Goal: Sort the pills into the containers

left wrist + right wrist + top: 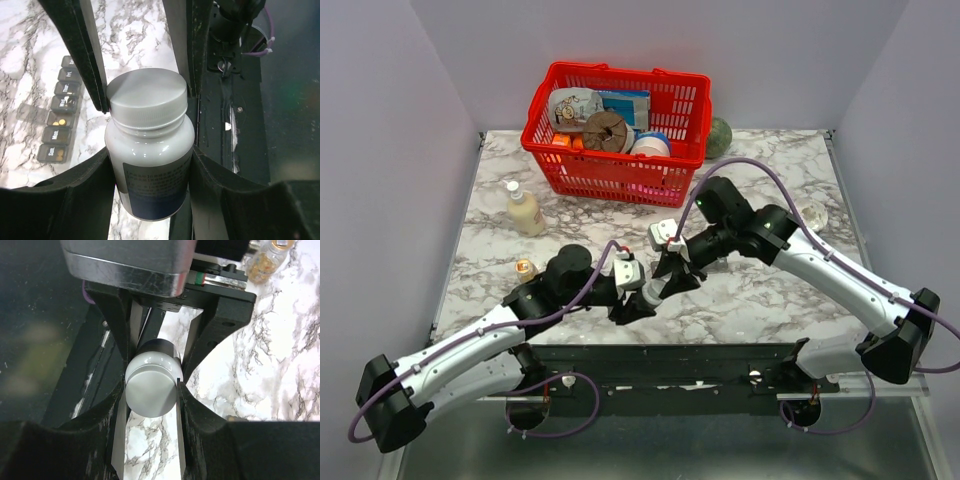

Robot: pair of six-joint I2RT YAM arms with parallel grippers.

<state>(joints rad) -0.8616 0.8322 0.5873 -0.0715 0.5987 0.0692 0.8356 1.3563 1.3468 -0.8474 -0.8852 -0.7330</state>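
A white pill bottle (150, 150) with a dark blue label and a pale screw cap (147, 97) hangs above the table, and my left gripper (150, 187) is shut on its body. My right gripper (151, 396) is shut on the cap (150, 390), one finger on each side. In the top view both grippers meet at mid-table, left (638, 296) and right (670, 272). The containers (59, 120), a dark grey strip of small lidded compartments, lie on the marble at the left of the left wrist view. Yellow pills (59, 122) show in some compartments.
A red basket (615, 130) full of items stands at the back. A cream squeeze bottle (523, 210) and a small amber bottle (526, 268) stand at the left. A clear glass object (813, 215) sits at the right. The black base rail (670, 365) runs along the near edge.
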